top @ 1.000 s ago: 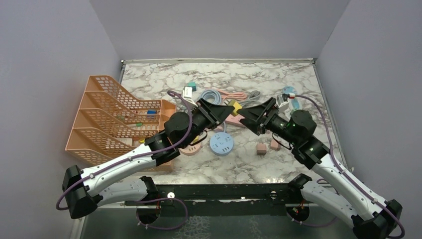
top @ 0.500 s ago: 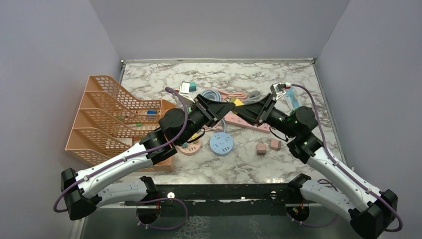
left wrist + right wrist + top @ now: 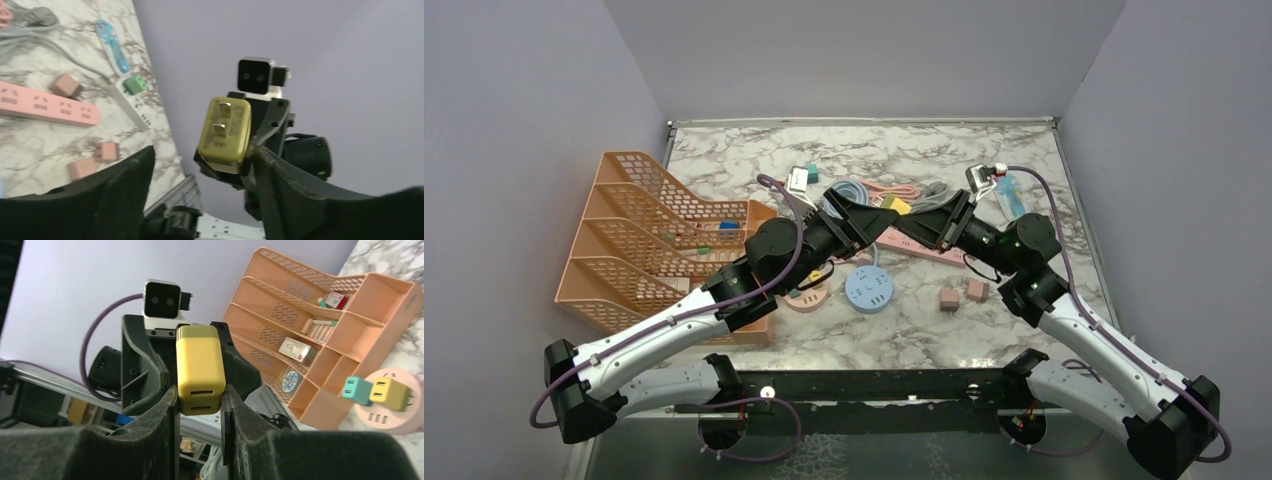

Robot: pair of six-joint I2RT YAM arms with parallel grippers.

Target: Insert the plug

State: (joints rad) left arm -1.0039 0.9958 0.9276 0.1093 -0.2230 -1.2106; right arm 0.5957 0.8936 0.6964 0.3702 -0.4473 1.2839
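Item: yellow plug (image 3: 200, 370), held in the air near the pink power strip (image 3: 47, 106). Right gripper (image 3: 200, 401) is clamping its rear end. Left gripper (image 3: 205, 152) is standing wide, touching nothing. Status: plug is being carried (prongs bare), and insertion is yet to come.

I see the marble table (image 3: 754, 150): orange file rack (image 3: 644, 240) at 9 o'clock, cable pile (image 3: 894, 188) at 12, pink power strip (image 3: 914, 245) centre, round blue socket hub (image 3: 869, 291) at 6, two pink cubes (image 3: 949, 299) at 5.
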